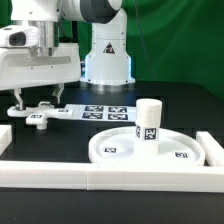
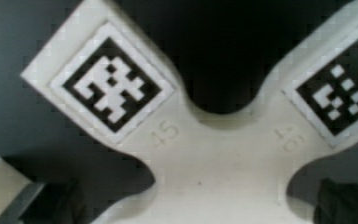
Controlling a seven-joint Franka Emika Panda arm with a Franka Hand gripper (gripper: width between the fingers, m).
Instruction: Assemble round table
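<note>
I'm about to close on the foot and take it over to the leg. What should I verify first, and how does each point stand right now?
1. Gripper open: ok, its fingers stand apart on either side of the part.
2. Cross-shaped foot centred between them: ok in the wrist view.
3. Fingers low enough to grip the foot: cannot tell.
4. Leg upright on the round disc: ok.
5. Leg fully seated in the disc: cannot tell.
6. Way across to the leg: probably ok, only the flat marker board lies between.
</note>
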